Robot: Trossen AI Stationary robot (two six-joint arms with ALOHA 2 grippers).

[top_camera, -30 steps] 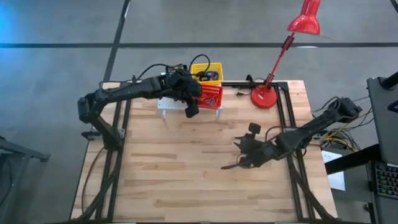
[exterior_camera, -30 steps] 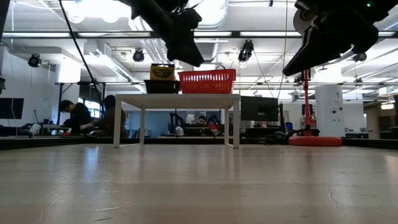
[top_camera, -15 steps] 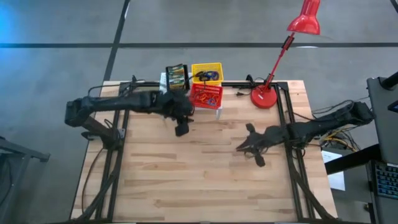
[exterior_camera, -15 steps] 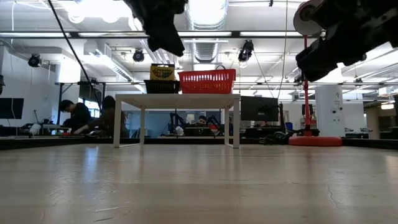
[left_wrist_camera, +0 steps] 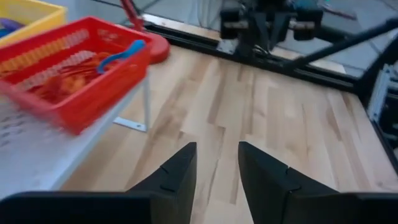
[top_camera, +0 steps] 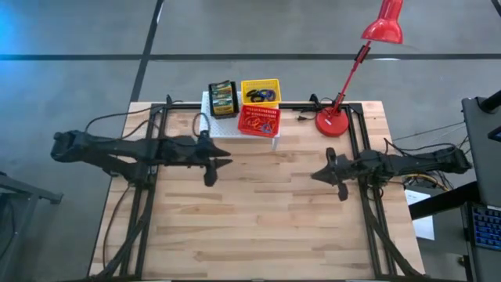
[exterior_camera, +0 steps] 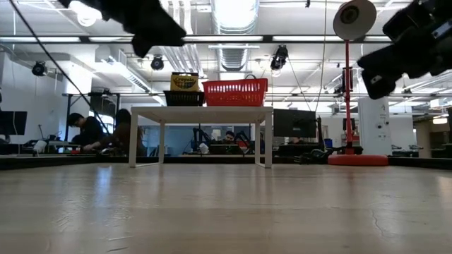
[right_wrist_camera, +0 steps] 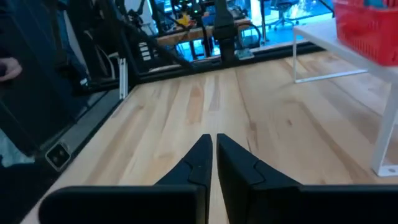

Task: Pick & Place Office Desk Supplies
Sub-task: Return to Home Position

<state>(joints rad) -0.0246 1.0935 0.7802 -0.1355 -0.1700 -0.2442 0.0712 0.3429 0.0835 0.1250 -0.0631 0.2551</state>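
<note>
We are pulling our left tool (top_camera: pixel 222 163) back left from the rack (top_camera: pixel 216 126), slightly parted and holding nothing. The coloured loops (top_camera: pixel 262 121) are sitting in the red basket (top_camera: pixel 243 119) on that far rack. Our right tool (top_camera: pixel 319 175), pressed together, is retreating right too; sorting seems finished.

Middle and whole near side of the table (top_camera: pixel 258 227) are bare wood, so there's loads of room there. In the way: the white rack (top_camera: pixel 210 125) with baskets (top_camera: pixel 260 120) at the far edge, the lamp base (top_camera: pixel 332 123) near the far-right corner, and the left arm (top_camera: pixel 117 150) and right arm (top_camera: pixel 407 162) reaching in from the side edges.
</note>
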